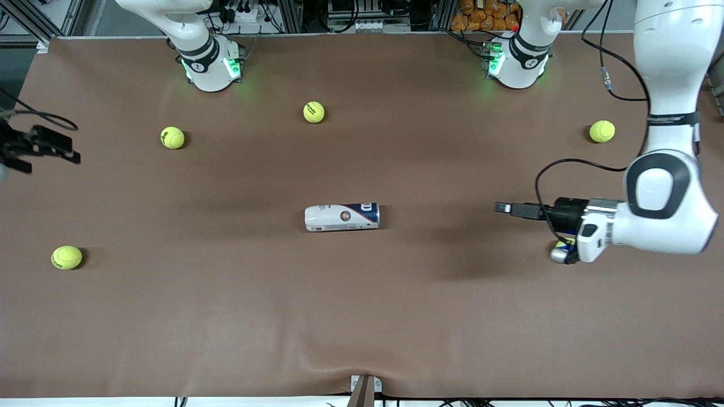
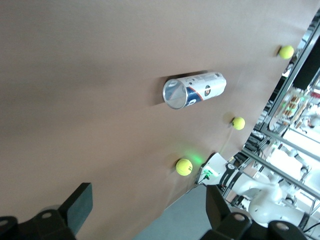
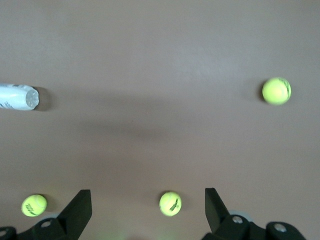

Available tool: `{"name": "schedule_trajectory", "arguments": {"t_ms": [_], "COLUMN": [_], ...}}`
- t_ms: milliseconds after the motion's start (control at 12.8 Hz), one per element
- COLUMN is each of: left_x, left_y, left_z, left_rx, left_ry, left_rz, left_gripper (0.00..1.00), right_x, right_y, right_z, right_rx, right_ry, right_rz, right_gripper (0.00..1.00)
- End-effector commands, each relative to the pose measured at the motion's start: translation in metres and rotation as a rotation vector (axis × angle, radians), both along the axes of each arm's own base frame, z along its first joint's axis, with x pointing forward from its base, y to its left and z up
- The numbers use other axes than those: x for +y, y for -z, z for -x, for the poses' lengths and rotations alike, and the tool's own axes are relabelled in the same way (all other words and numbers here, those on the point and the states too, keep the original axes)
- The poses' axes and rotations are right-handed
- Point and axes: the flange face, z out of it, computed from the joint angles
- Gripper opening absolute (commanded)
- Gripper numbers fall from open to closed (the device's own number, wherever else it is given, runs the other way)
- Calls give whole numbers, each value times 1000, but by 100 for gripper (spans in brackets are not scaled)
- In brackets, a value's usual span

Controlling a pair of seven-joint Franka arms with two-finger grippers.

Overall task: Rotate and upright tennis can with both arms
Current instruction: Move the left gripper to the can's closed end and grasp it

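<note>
The tennis can (image 1: 342, 217) lies on its side in the middle of the brown table, its dark-blue end toward the left arm's end. In the left wrist view the can (image 2: 194, 90) shows its silvery rim, well clear of the fingers. My left gripper (image 1: 502, 208) is open and empty over the table toward the left arm's end, pointing at the can; it also shows in its wrist view (image 2: 148, 210). My right gripper (image 1: 54, 150) is open and empty over the table's edge at the right arm's end. The right wrist view (image 3: 148, 210) shows the can's white end (image 3: 19, 97) far off.
Several yellow-green tennis balls lie scattered: one (image 1: 314, 112) near the arm bases, one (image 1: 172, 137) and one (image 1: 67, 257) toward the right arm's end, two (image 1: 602, 131) toward the left arm's end. The arm bases (image 1: 210, 65) glow green.
</note>
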Motion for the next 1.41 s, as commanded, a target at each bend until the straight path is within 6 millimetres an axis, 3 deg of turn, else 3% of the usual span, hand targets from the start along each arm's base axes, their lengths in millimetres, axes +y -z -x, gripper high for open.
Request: {"name": "schedule_trajectory", "arguments": {"t_ms": [0, 235, 471, 706, 941, 1098, 1333], "left_x": [-25, -53, -72, -101, -131, -153, -179], "left_y": [22, 51, 66, 87, 130, 163, 182], "left_z": [17, 30, 34, 40, 48, 58, 68], "left_rx": [-45, -76, -75, -107, -128, -161, -179], "left_ry": [12, -15, -12, -13, -50, -58, -100], "left_rz": [68, 131, 149, 150, 240, 293, 350], "left_gripper": [100, 100, 100, 100, 100, 100, 100], "right_x": [2, -9, -6, 16, 51, 50, 47], "right_y": [-9, -23, -29, -28, -30, -34, -34], "right_z": [15, 28, 33, 32, 28, 30, 32], "right_rx": [-4, -11, -9, 0, -15, -26, -16], "right_ry": [100, 152, 187, 203, 148, 137, 143], "right_rz": [-23, -24, -20, -1, 81, 94, 90], "right_gripper": [100, 100, 100, 100, 100, 100, 100]}}
